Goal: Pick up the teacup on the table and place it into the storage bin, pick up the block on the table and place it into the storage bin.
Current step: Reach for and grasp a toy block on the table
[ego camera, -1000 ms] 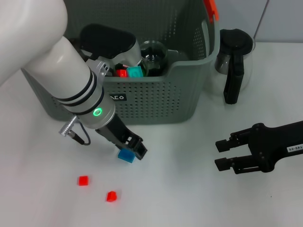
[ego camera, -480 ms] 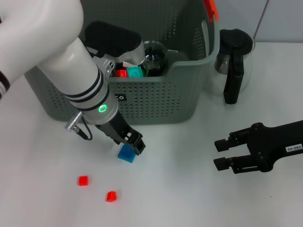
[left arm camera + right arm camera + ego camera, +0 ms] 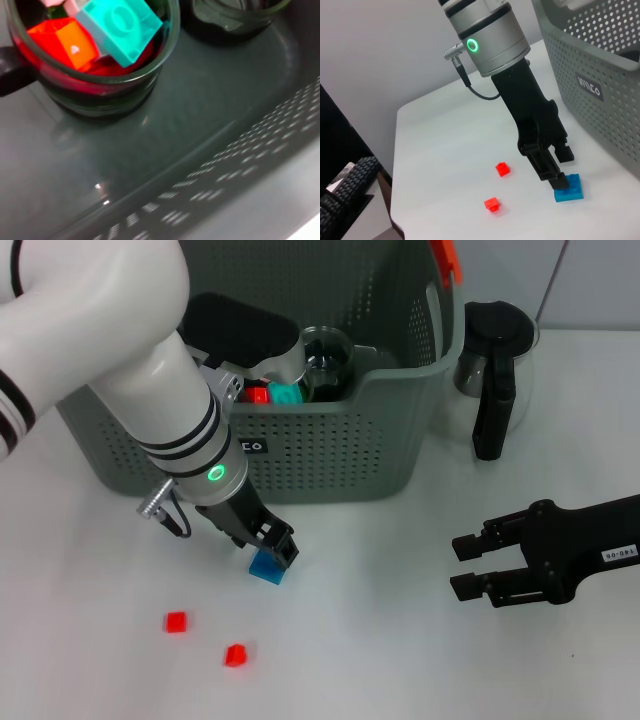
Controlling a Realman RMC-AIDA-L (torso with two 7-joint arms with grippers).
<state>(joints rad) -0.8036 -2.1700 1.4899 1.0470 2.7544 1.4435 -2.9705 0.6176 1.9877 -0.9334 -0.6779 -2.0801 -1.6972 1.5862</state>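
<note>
Since the earlier frames the left gripper (image 3: 277, 550) has drawn back toward the storage bin (image 3: 330, 455), tips now meeting the far edge of the blue block (image 3: 266, 567) on the table (image 3: 380, 640) rather than covering it; the jaws are apart, not clamped. A sound grasp would, in this inspector's judgement, need the block centred between the jaws before closing, as an edge contact risks pushing it aside. Well clear of those jaws, the right gripper (image 3: 462, 566) hovers with fingers apart, two small red blocks (image 3: 176, 621) lie untouched, and the contact point itself is hidden by the fingers.
</note>
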